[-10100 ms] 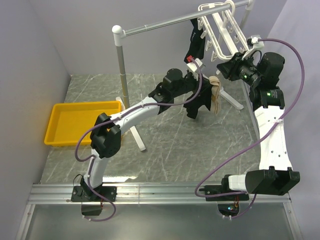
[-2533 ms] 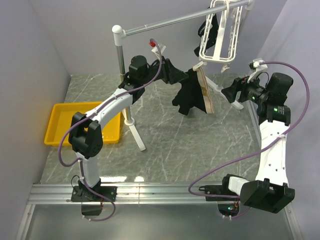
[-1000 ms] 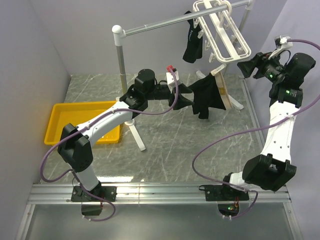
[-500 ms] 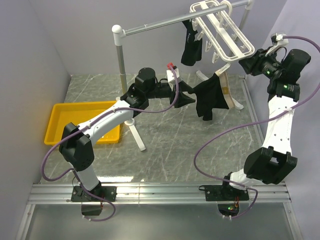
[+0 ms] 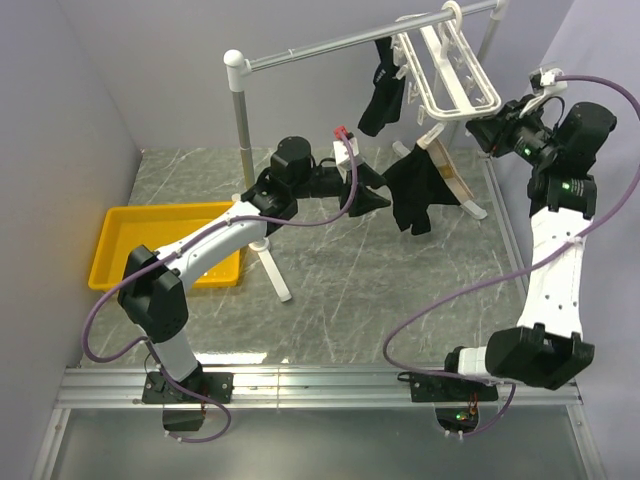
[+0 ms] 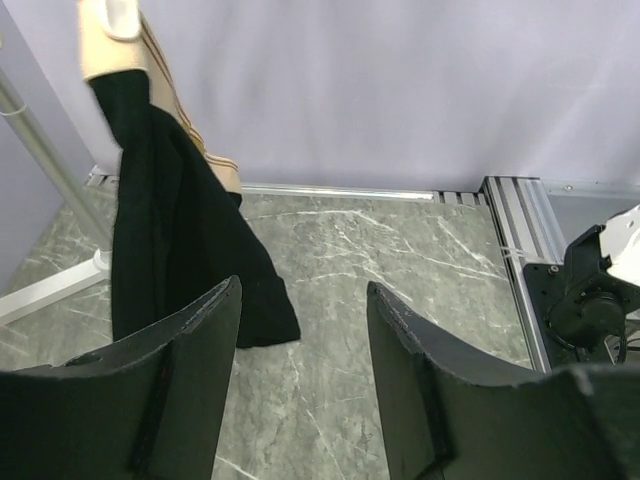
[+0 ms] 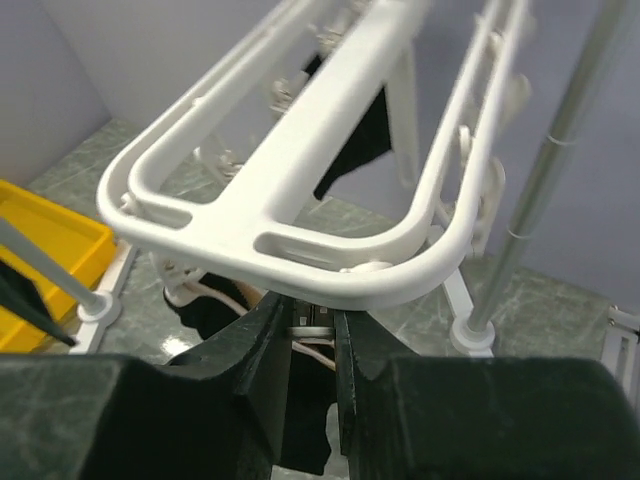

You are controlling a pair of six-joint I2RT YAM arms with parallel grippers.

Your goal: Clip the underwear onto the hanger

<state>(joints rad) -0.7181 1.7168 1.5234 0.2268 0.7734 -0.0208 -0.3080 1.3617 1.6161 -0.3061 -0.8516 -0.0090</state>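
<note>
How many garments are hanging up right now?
2. The underwear hangs below the hanger, on the side nearer the arms. A smaller black garment hangs at the hanger's left side. The frame may hide others.

Top wide, looking down; right wrist under hanger.

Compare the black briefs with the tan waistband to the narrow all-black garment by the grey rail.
The black briefs with the tan waistband are wider than the narrow all-black garment. The briefs carry a tan band; that garment is black throughout. The briefs dangle below the white plastic hanger frame's near end; that garment hangs higher, by the grey metal rail. Both are hanging cloth.
</note>
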